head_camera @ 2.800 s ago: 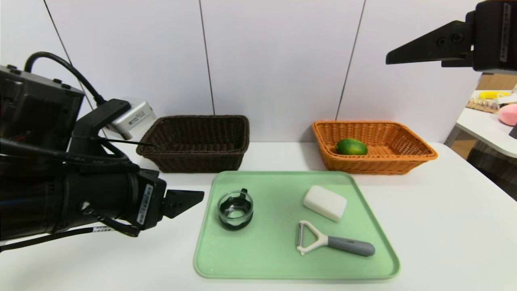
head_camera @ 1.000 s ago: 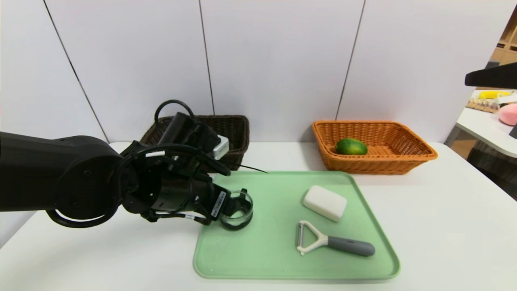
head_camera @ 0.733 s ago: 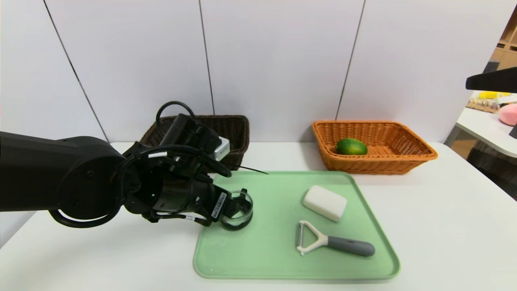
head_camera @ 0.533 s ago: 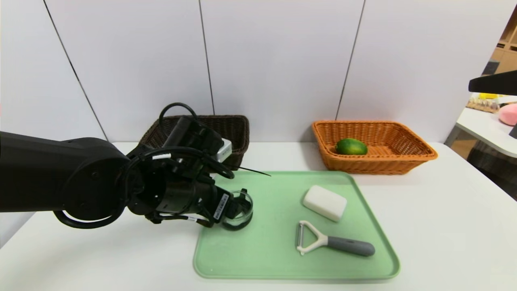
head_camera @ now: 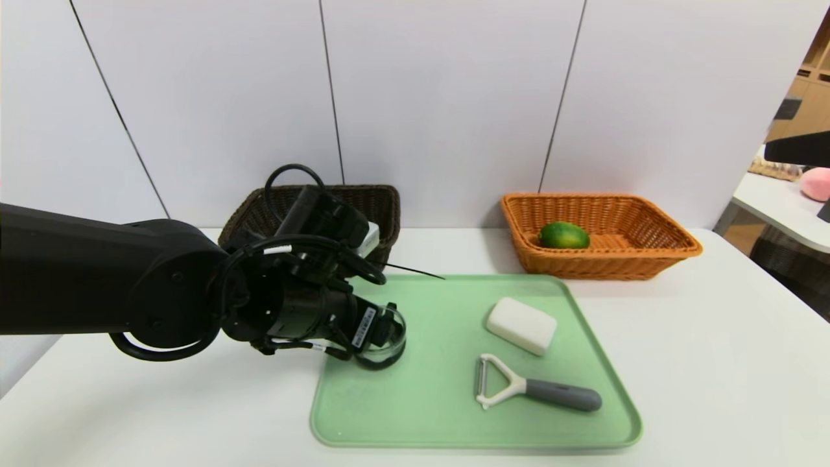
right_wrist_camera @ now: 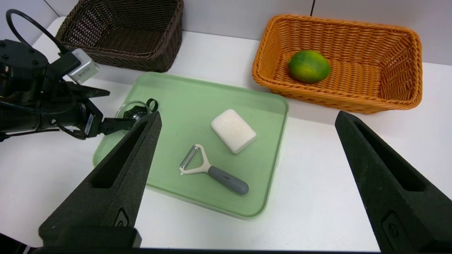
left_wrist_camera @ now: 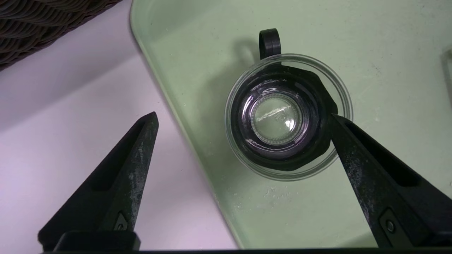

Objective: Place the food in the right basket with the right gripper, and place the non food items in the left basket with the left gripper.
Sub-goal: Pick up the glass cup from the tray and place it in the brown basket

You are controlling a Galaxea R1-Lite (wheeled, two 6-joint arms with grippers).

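Note:
The small glass cup (head_camera: 391,348) in its black holder stands at the left end of the green tray (head_camera: 454,415). My left gripper (head_camera: 378,331) hangs open just over it. In the left wrist view one finger (left_wrist_camera: 356,155) overlaps the cup (left_wrist_camera: 279,116) at its rim, and the other finger is out over the table beyond the tray edge. The white block (head_camera: 522,325) and the peeler (head_camera: 519,386) lie on the tray's right half. The green fruit (head_camera: 564,235) lies in the orange right basket (head_camera: 674,250). The dark left basket (head_camera: 386,201) stands behind my left arm. My right gripper (right_wrist_camera: 247,116) is open, high at the right.
The white table (head_camera: 713,363) carries the tray and both baskets against a white wall. A side table (head_camera: 778,201) with a pink thing (head_camera: 816,183) on it stands beyond the table's right edge. My left arm covers the table's left part.
My left arm has come in from the near left and edged right, so its open gripper now hangs over the cup. The right gripper has drawn back to the right edge and sunk a little.

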